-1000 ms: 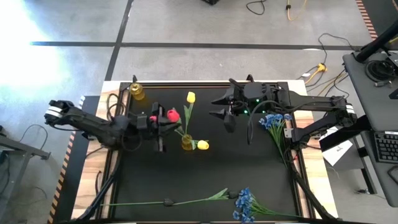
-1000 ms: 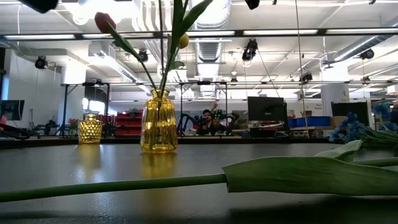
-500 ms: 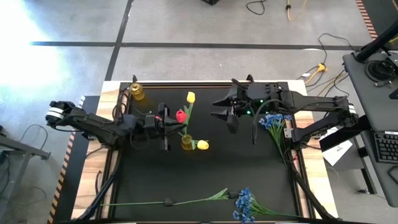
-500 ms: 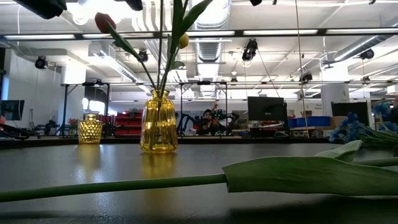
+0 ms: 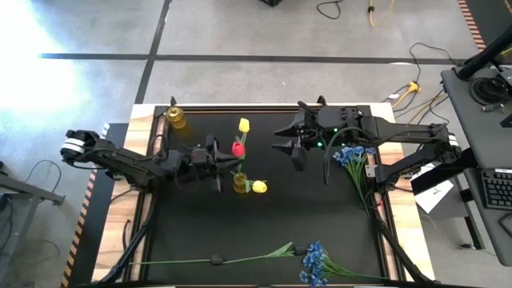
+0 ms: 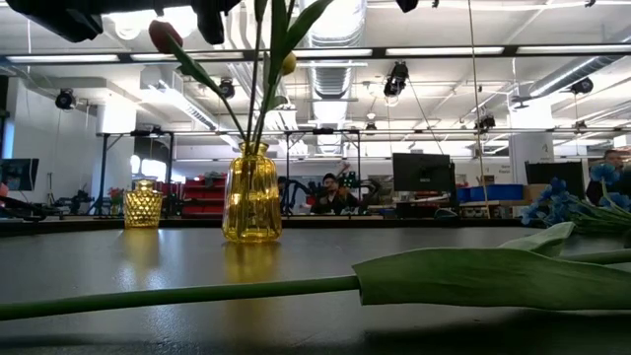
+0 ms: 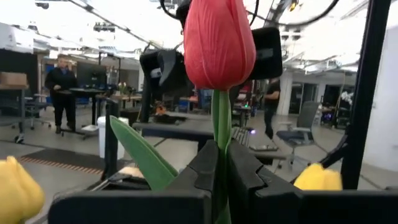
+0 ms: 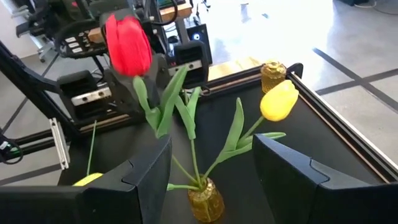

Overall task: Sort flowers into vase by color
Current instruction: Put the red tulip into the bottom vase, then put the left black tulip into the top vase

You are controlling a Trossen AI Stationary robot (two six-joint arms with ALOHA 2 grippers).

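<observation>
Left pincer (image 5: 221, 158) is clamped on the green stem of a red tulip (image 5: 238, 149), holding the bloom just above and beside the yellow vase (image 5: 241, 184); in the left wrist view the stem runs up between the two dark fingers (image 7: 205, 168) with the red head (image 7: 218, 40) above them and a green leaf off to one side. Right pincer (image 5: 290, 147) hangs over the far middle of the black worktop (image 5: 264, 224), its fingers spread apart and holding nothing, looking toward the vase.

Largest to smallest: the worktop carries both arms' reach. A long green stem with a leaf (image 5: 240, 258) lies along its near edge, ending by a bunch of blue blossoms (image 5: 314, 262). A second blue bunch (image 5: 352, 156) lies at the right edge, near the right arm. The yellow vase stands near the middle with two yellow tulips, one upright (image 5: 244, 126), one drooping low beside the vase (image 5: 260, 186). A small amber jar (image 5: 177, 118) sits at the far left corner, well apart from the rest
</observation>
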